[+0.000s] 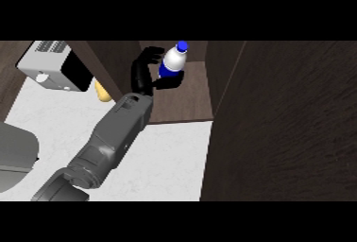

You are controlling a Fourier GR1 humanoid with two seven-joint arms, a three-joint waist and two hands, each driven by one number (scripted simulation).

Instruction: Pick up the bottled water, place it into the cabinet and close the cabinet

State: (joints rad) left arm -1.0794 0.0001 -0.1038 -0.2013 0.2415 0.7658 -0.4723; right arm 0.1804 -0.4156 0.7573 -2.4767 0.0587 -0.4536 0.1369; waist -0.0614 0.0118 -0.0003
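Observation:
The bottled water (172, 60), white with a blue cap and blue label, leans to the right inside the open cabinet (187, 108), above its dark wooden floor. My left hand (145, 71) is shut on the bottle: the fingers wrap round its far left side and the thumb presses on its lower part. The grey forearm runs in from the lower left up to the cabinet's opening. The bottle's base is hidden by the hand, so I cannot tell whether it rests on the cabinet floor. The cabinet door (293, 132) stands open at the right.
A white and black appliance (52, 66) sits at the upper left on the pale marble counter (171, 160). A yellowish object (102, 93) lies beside it, partly behind the cabinet's left side. A grey rounded object (15, 153) fills the left edge.

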